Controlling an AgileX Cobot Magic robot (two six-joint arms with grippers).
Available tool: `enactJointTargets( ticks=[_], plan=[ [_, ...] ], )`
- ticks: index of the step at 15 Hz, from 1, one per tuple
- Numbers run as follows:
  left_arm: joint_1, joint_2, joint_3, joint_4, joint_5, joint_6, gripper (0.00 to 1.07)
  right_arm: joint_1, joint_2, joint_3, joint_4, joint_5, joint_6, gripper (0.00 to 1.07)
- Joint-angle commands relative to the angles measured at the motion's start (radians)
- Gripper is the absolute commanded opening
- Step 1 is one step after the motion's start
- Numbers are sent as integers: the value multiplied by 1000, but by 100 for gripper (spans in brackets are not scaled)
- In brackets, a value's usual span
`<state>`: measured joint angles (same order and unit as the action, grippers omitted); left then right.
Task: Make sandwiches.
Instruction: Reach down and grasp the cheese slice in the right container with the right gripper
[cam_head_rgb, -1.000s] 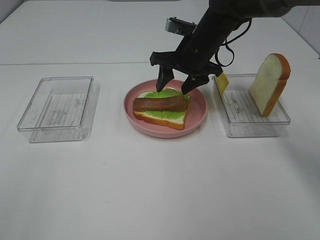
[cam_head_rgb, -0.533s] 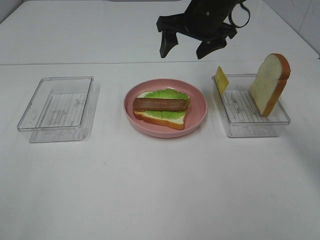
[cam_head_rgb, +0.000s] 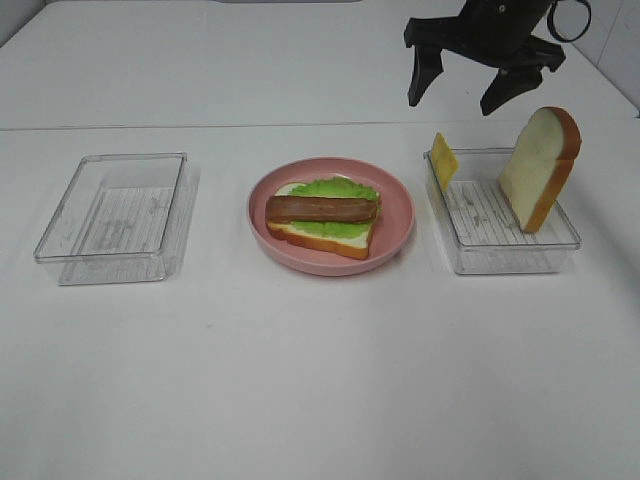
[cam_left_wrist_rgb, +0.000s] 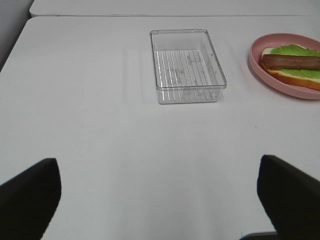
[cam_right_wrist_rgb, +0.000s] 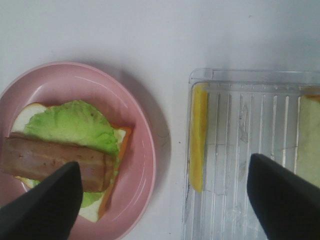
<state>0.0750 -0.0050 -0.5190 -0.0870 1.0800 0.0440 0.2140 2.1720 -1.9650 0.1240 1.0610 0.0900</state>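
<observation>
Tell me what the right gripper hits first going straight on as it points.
Likely the tray wall beside the cheese, or the table between tray and plate; the right gripper hangs high, so depth is unclear.

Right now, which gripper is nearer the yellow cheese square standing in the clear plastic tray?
Right. The right gripper hangs open above the yellow cheese square. The left gripper is far off, on the other side of the pink plate, facing the empty clear container.
</observation>
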Motion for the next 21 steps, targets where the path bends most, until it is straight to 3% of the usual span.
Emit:
enactJointTargets(
  ticks=[1,12,15,18,21],
  plan=[
    [2,-19,1,-9,-10,-4,102,-7,44,-5,22,2,-16,86],
    [2,-19,1,-9,-10,-4,102,-7,164,-6,27,-56,-3,80],
    [2,-19,1,-9,-10,-4,102,-7,164,-6,27,-66,6,69],
    [2,-19,1,-9,-10,-4,102,-7,165,-6,23,-61,8,46],
    [2,-19,1,-9,-10,-4,102,-7,165,-6,13,-57,8,31]
  ],
)
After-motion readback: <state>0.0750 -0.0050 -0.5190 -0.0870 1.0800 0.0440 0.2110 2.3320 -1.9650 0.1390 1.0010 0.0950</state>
